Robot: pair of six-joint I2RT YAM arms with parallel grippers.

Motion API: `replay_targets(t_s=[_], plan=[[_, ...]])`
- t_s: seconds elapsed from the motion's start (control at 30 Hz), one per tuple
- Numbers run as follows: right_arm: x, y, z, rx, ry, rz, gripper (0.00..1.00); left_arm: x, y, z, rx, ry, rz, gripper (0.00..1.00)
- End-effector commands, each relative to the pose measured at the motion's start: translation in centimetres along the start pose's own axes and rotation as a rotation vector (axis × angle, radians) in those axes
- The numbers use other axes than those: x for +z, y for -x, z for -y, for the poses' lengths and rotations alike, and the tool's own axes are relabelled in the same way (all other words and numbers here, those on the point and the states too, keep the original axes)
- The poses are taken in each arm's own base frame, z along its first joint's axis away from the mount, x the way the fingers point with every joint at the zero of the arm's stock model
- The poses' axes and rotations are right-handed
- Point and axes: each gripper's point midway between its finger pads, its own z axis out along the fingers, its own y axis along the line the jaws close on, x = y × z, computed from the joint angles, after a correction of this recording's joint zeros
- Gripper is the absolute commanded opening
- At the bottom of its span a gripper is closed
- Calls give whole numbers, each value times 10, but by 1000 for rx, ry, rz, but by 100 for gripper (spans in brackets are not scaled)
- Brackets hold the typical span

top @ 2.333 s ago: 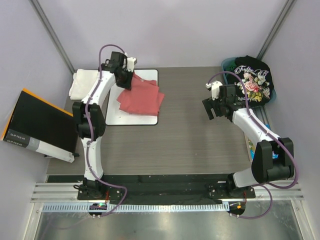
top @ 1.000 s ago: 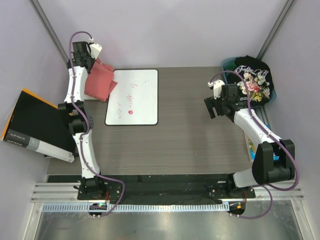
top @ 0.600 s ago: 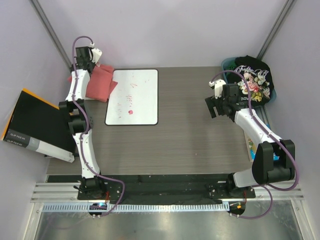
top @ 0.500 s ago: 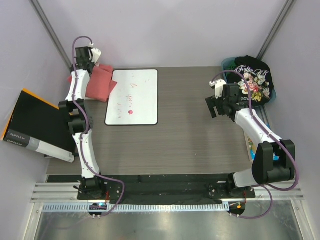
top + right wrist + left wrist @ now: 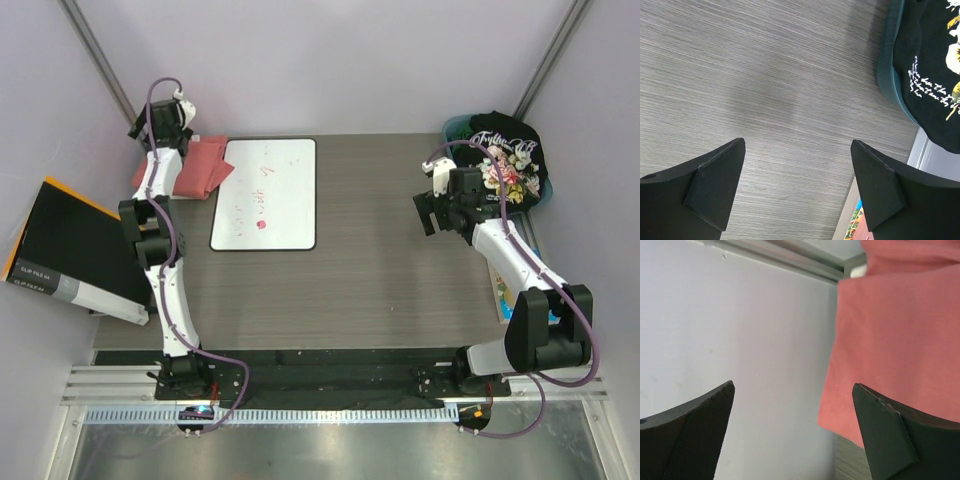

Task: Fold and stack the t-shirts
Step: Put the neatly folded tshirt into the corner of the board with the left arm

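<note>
The salmon-red t-shirt (image 5: 200,166) lies folded at the back left of the table, just left of the whiteboard. My left gripper (image 5: 152,132) hangs over its far left corner by the wall, open and holding nothing. In the left wrist view the gripper (image 5: 792,432) stands wide, with the red cloth (image 5: 895,340) to the right beyond the fingertips. The black floral t-shirt (image 5: 505,162) is draped over a teal basket (image 5: 887,65) at the back right. My right gripper (image 5: 430,212) hovers open over bare table left of the basket, and in its wrist view the gripper (image 5: 797,187) is empty, with the black shirt (image 5: 932,70) at the upper right.
A white whiteboard (image 5: 265,192) with red marks lies flat at back centre-left. A black and orange box (image 5: 70,250) leans off the table's left edge. A colourful flat item (image 5: 503,290) lies at the right edge. Walls stand close behind the left gripper.
The left gripper has opened and let go of the salmon-red shirt, which now lies flatter at the back left. The gripper drew back toward the wall. The right arm barely moved.
</note>
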Motion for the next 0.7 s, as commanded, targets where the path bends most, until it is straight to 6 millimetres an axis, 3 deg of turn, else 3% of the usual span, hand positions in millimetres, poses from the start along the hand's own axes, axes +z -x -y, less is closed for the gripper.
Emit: replay_targets(t_s=[0.0,0.13,0.33,0.4,0.67], plan=[[-10,15,6,19,-20,66,92,-4,0,-27,-57,127,11,100],[-11,15,5,22,-17,65,92,-13,1,-34,-102,149,19,100],[-10,16,4,26,-8,70,92,-40,16,-15,-112,118,102,100],[-11,18,6,26,-12,74,92,-41,5,-3,-83,111,73,100],[-13,15,3,22,-6,73,92,-44,-29,4,-61,160,-23,100]])
